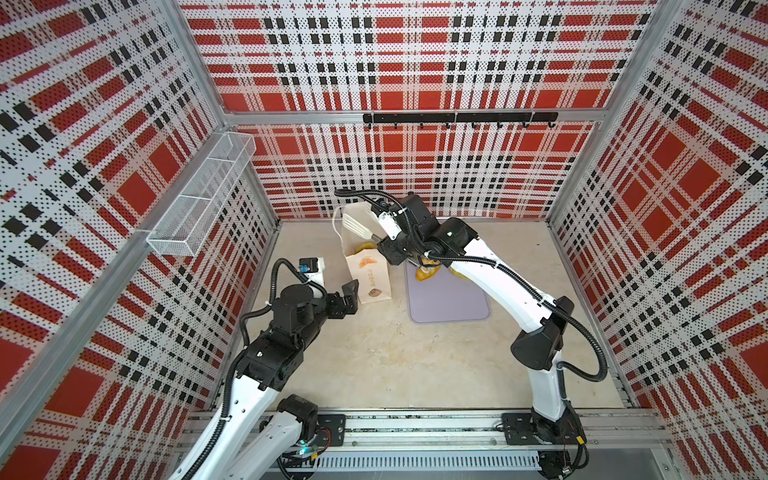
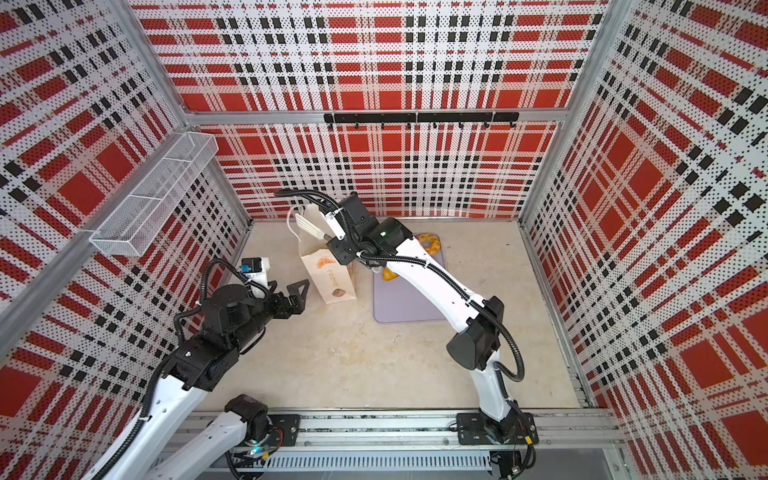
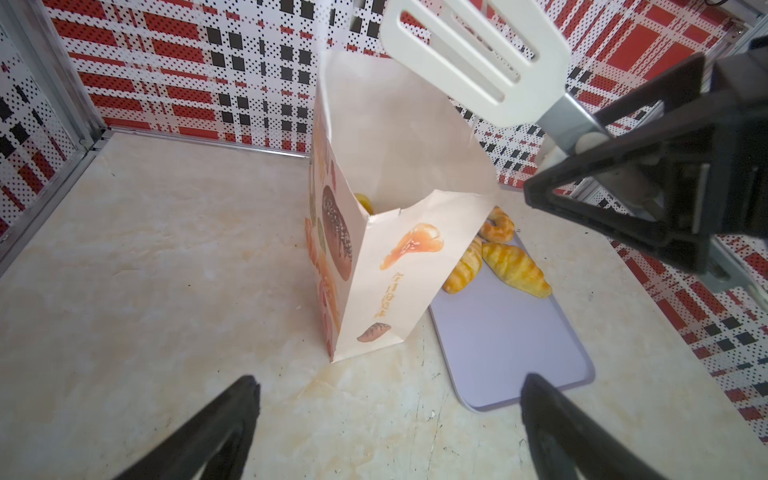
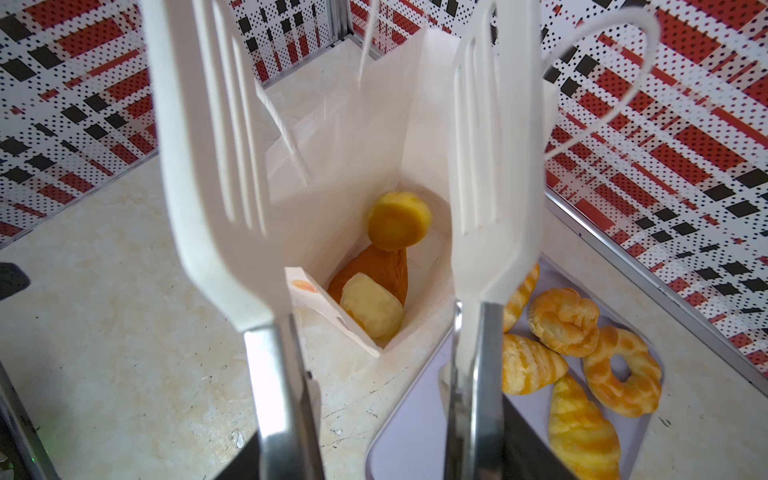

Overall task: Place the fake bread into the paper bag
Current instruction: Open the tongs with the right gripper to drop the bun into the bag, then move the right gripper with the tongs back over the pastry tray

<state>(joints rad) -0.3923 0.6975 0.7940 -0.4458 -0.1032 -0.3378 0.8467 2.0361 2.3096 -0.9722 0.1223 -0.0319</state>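
Observation:
The paper bag [image 1: 368, 274] [image 3: 399, 257] stands open beside the lilac tray [image 1: 449, 303] [image 4: 415, 436]. My right gripper [image 4: 382, 453] [image 1: 392, 245] is shut on white slotted tongs [image 4: 216, 166] [image 3: 473, 58], whose blades are spread above the bag's mouth with nothing between them. Inside the bag lie three pieces of fake bread: a round bun [image 4: 399, 220], a dark croissant [image 4: 378, 266] and a pale piece [image 4: 372, 309]. Several more pastries rest on the tray, among them a braided roll [image 4: 565, 322] and a ring doughnut [image 4: 623, 370] [image 2: 428, 243]. My left gripper [image 3: 386, 415] [image 1: 351, 295] is open, raised, just left of the bag.
A white wire-mesh basket [image 1: 199, 195] hangs on the left wall and a black hook rail [image 1: 457, 118] runs along the back wall. The right arm [image 1: 498, 274] stretches over the tray. Patterned walls close in three sides of the beige tabletop [image 1: 395, 365].

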